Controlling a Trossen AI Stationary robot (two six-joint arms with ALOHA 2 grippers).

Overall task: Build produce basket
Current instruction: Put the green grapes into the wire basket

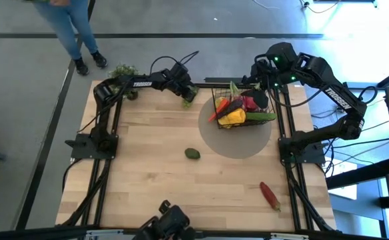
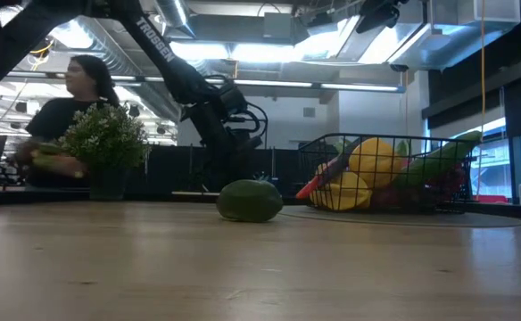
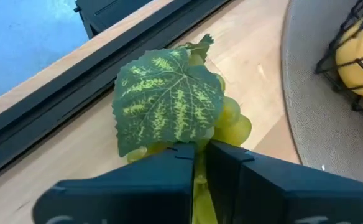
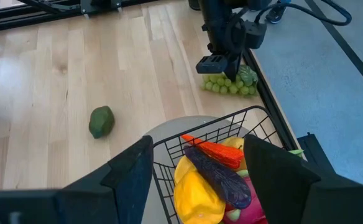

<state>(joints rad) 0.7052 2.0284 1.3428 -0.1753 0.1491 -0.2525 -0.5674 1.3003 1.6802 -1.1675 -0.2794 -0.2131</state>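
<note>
A wooden table [image 1: 148, 167] holds the half-filled basket [image 1: 238, 110] on its far side. Above it the right gripper [image 4: 197, 171] waits, open and empty. Nearby, the left gripper [image 4: 217, 64] pinches green grapes [image 3: 169, 112], likely for lifting.

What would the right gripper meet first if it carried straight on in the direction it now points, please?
The right gripper, open, hangs over the basket and points down into it. It would probably first meet the purple eggplant lying on top of the yellow pepper, though depth is hard to judge.
</note>
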